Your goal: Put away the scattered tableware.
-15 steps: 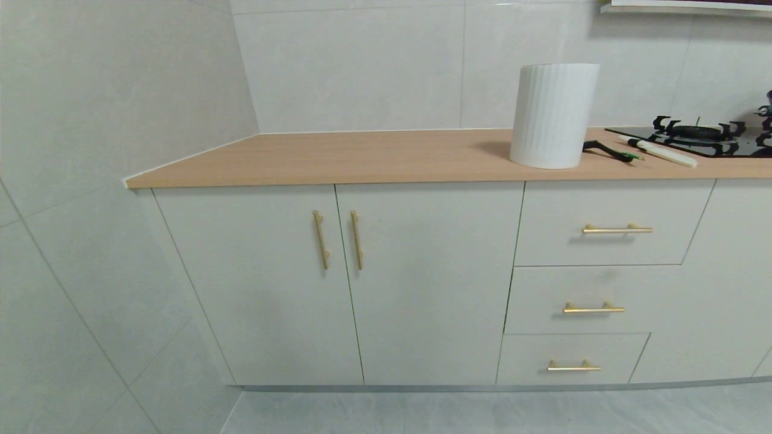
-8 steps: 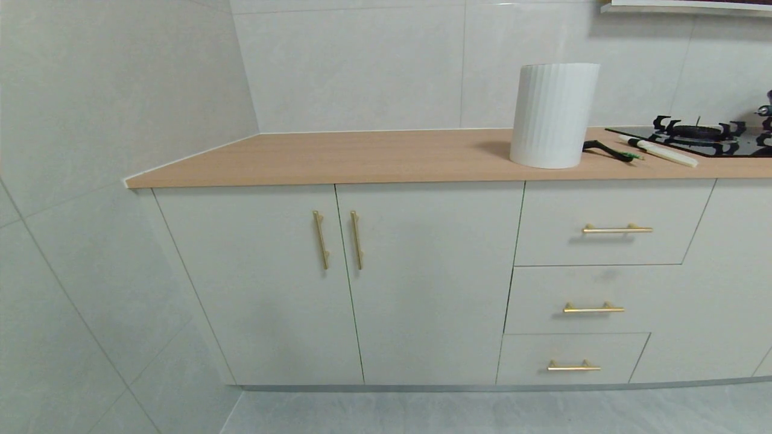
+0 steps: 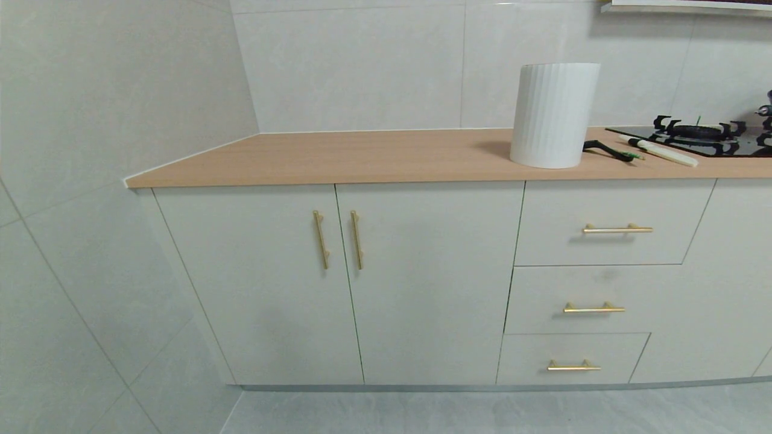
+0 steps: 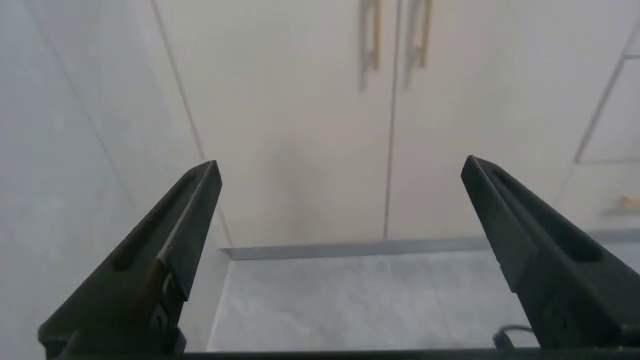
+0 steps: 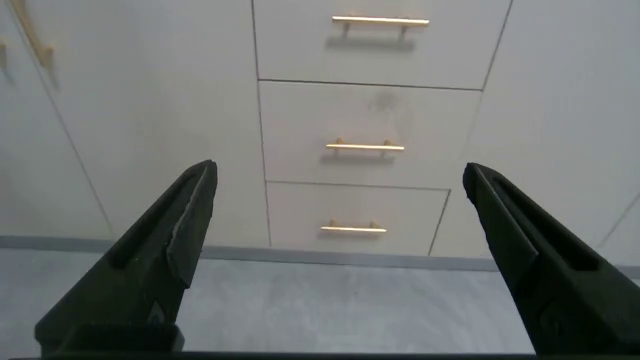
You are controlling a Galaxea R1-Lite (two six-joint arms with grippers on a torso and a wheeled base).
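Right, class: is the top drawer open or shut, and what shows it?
Shut. The top drawer sits flush with the second drawer below and the door beside it; only thin seams show around it.

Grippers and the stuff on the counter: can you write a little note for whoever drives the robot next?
Left gripper: jaws open, empty, low in front of the cupboard doors.
Right gripper: jaws open, empty, low in front of the drawers.
Things: a black-handled utensil and a cream utensil lie on the counter, between the white ribbed container and the stove.
Done: nothing put away yet.
Left: pick up each utensil and put it away, probably in the container, though its inside is hidden.
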